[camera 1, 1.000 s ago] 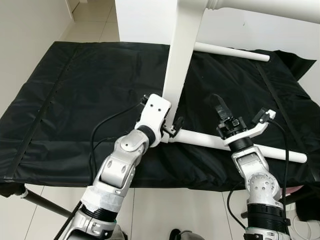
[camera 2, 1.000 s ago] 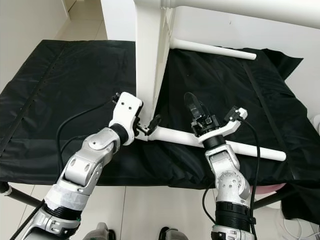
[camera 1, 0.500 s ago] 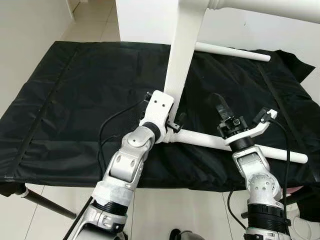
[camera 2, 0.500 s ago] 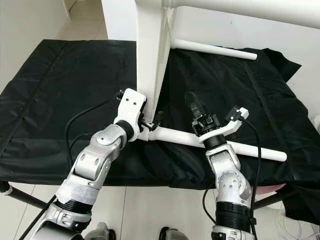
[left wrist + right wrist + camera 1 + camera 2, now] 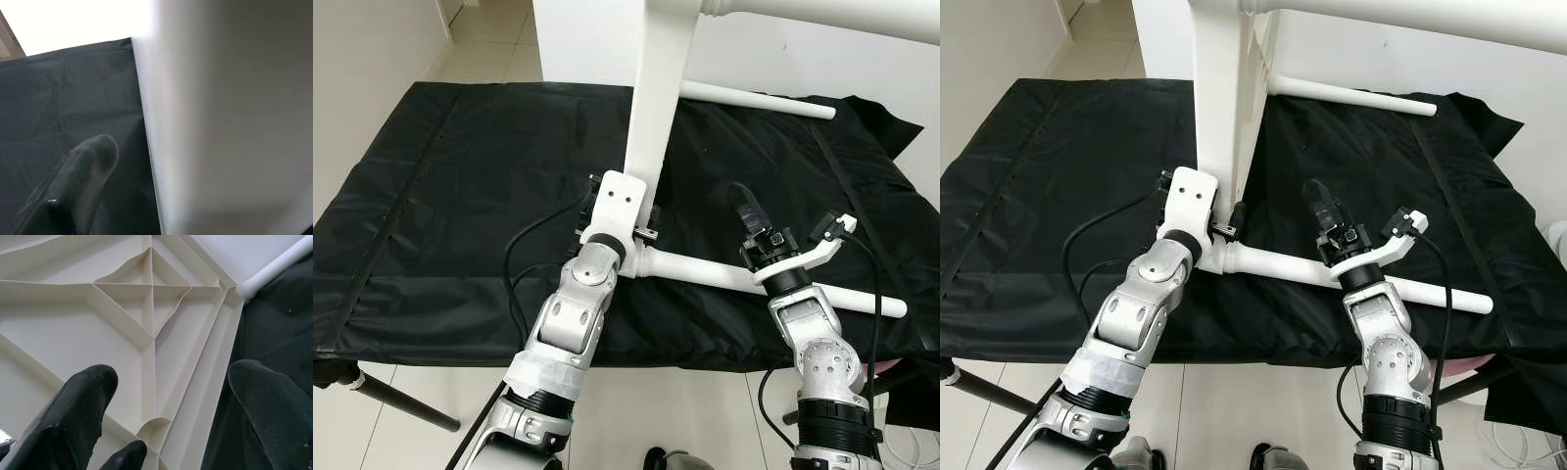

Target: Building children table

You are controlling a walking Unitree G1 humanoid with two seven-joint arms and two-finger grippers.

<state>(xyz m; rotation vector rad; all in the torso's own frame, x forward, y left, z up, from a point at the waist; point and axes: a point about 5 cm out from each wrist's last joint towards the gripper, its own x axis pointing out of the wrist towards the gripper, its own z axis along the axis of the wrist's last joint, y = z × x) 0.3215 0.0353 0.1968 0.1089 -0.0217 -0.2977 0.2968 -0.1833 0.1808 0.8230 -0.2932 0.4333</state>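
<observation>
Children's table [image 5: 658, 108], white plastic, part-assembled: it stood on edge over the black cloth [image 5: 460, 196], its ribbed underside facing our right side, at about 12 o'clock from our grippers.

Fitted leg [image 5: 759, 100]: one white tube projected from the top's far corner toward 2 o'clock, lying over the cloth.

Near leg [image 5: 754, 279]: a second white tube ran from the top's lower near corner out toward 3 o'clock, resting across the cloth's front half. We could not tell whether its end was fully seated in the socket.

Left gripper [image 5: 642, 227]: placed at the lower corner of the top, where the near leg met it. One black finger [image 5: 78, 181] lay beside the white wall in the left wrist view; we could not tell how far its jaws stood apart or whether they held anything.

Right gripper [image 5: 1361, 223]: raised just above the near leg's middle, jaws spread wide and holding nothing, aimed at the ribbed underside.

Risks, as we judged them:
- The top was balanced on its edge, so a sideways push at the corner could tip it.
- If the leg was only half seated, pressure could pop it out and let it roll off the front edge.
- The loose cloth could slip underneath.
</observation>
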